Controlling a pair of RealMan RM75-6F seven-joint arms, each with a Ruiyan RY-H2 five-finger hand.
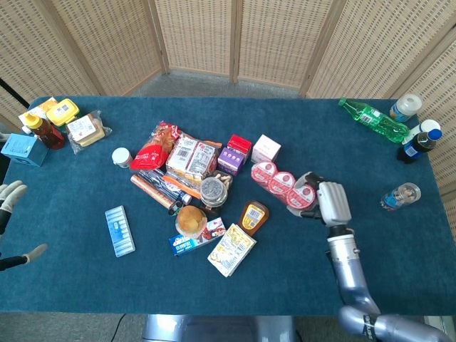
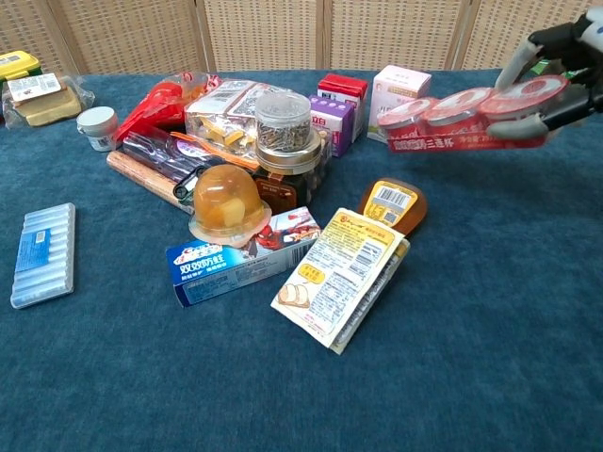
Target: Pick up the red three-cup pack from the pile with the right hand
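Note:
The red three-cup pack (image 1: 283,182) (image 2: 460,119) hangs above the table, clear of the pile, with its cups in a row. My right hand (image 1: 326,200) (image 2: 565,66) grips the pack's right end, fingers on the far side and thumb on the near side. The pile (image 1: 196,187) of snacks and boxes lies to the left of the pack. My left hand (image 1: 8,196) shows at the left edge of the head view, fingers spread and holding nothing.
A pink box (image 1: 266,148) and a brown sauce bottle (image 1: 253,216) lie closest to the lifted pack. Bottles (image 1: 373,121) stand along the table's right side. A blue blister pack (image 1: 120,230) lies apart on the left, and jars and boxes (image 1: 60,121) sit at the far left.

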